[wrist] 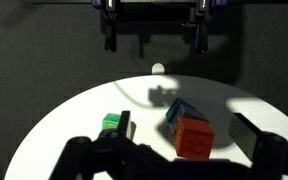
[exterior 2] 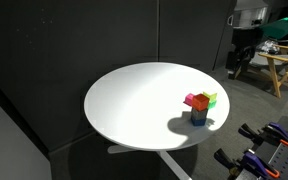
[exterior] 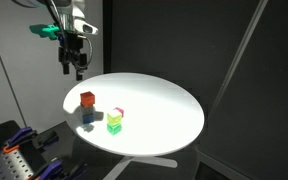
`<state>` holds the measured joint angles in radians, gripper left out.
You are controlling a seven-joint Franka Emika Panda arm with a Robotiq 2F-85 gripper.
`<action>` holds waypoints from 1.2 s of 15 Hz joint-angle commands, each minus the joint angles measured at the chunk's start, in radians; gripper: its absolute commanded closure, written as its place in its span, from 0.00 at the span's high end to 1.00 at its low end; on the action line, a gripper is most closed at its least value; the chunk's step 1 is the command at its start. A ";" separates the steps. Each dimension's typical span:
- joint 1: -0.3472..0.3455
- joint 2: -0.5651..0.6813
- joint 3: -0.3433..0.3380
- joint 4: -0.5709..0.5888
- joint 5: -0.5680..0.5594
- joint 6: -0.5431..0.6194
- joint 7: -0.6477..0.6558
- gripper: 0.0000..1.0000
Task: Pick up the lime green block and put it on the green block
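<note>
The lime green block [exterior: 114, 123] sits on a darker green block on the white round table [exterior: 164, 105], close to a pink block [exterior: 120, 112]; it also shows in an exterior view [exterior 2: 211, 98]. A green cube [wrist: 111, 123] shows in the wrist view, partly behind a finger; I cannot tell whether it is the lime block or the darker green block. The darker green block shows beneath the lime one in the exterior views. My gripper [exterior: 74, 66] [exterior 2: 239, 62] [wrist: 189, 132] is open and empty, high above and beyond the table's edge, away from the blocks.
A red block [exterior: 87, 99] [wrist: 195, 138] stands on a grey block on a blue block [exterior: 88, 115] [wrist: 178, 112] beside the lime one. Black curtains hang behind the table. Clamps and tools [exterior: 24, 150] lie low beside the table. A wooden chair [exterior 2: 279, 70] is behind the arm.
</note>
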<state>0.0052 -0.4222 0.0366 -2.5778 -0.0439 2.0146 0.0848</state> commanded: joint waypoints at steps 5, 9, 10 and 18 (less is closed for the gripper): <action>0.013 -0.128 -0.014 -0.028 0.067 -0.031 -0.016 1.00; 0.013 -0.168 -0.021 -0.026 0.109 -0.038 -0.027 1.00; 0.012 -0.176 -0.023 -0.024 0.115 -0.041 -0.027 1.00; 0.025 -0.222 -0.037 -0.009 0.104 -0.091 -0.123 1.00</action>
<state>0.0104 -0.6219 0.0192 -2.5944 0.0526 1.9500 0.0132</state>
